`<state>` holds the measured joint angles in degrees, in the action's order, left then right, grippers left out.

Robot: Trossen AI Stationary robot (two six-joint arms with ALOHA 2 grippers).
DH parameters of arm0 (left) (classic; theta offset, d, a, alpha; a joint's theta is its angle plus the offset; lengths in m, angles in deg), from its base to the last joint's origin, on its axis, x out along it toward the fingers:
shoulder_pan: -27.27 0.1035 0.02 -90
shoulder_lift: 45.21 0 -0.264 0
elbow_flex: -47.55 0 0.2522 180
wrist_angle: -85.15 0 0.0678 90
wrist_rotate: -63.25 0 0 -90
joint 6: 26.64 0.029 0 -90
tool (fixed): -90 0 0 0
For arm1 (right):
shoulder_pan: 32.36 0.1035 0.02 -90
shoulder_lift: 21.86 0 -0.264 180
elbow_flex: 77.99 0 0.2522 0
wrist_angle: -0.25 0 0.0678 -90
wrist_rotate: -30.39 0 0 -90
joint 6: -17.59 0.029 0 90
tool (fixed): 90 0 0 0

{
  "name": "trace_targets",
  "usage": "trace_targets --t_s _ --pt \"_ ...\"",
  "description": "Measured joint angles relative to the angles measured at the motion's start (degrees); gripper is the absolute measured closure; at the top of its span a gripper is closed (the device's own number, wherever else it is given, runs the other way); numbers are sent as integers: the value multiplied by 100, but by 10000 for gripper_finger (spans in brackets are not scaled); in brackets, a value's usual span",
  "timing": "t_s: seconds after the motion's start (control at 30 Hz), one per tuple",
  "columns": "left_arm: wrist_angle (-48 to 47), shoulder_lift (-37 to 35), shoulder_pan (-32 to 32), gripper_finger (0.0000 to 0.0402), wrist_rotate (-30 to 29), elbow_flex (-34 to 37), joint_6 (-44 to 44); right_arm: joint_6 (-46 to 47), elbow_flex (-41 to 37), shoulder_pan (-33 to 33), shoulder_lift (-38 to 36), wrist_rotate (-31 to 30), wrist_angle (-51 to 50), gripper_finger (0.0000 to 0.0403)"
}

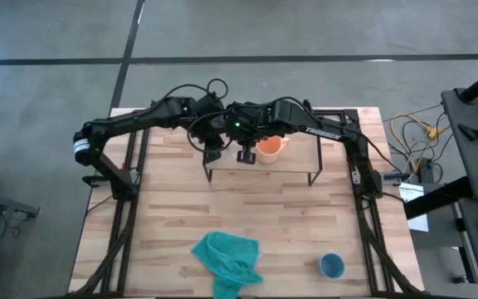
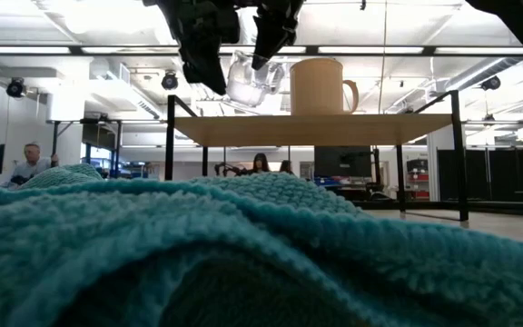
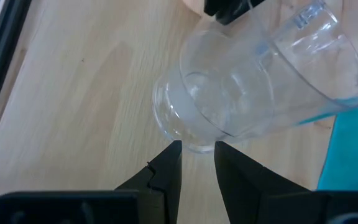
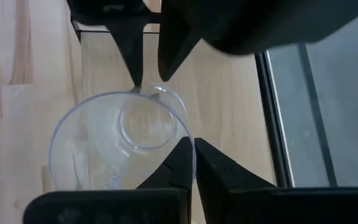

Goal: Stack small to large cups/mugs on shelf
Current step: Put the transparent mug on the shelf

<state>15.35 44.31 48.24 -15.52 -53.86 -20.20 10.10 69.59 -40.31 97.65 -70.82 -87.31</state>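
The clear glass cup (image 2: 251, 80) hangs tilted on its side above the left end of the shelf (image 2: 316, 129), between my two grippers. My left gripper (image 3: 197, 158) is at the cup's base and my right gripper (image 4: 192, 155) is at its rim; only the right is shut on it. In the high view the left gripper (image 1: 214, 149) and the right gripper (image 1: 245, 154) stand side by side over the shelf. The orange mug (image 1: 270, 148) stands upright on the shelf, just right of them. The blue cup (image 1: 331, 266) stands on the table at the near right. My left gripper's two fingertips stand apart at the cup's base (image 3: 197, 148). In the low view its fingers (image 2: 209, 71) come slanting down from the left. The cup is lifted clear of the shelf, tilted. My right gripper pinches the cup's rim (image 4: 188, 138) between its two fingers, which are nearly closed. The rim's wall passes between the fingertips. In the low view its fingers (image 2: 271, 41) come from above. The cup hangs below them, mouth toward this gripper.
A teal cloth (image 1: 226, 262) lies crumpled at the table's near edge and fills the lower half of the low view (image 2: 243, 254). The shelf's black legs (image 2: 170, 145) stand on the table. People show in the room beyond.
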Motion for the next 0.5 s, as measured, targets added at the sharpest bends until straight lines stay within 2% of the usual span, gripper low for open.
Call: trace_targets --t_s 0.5 --pt "173 38 5 320 0 69 0 -5 -34 -100 13 109 34 394"
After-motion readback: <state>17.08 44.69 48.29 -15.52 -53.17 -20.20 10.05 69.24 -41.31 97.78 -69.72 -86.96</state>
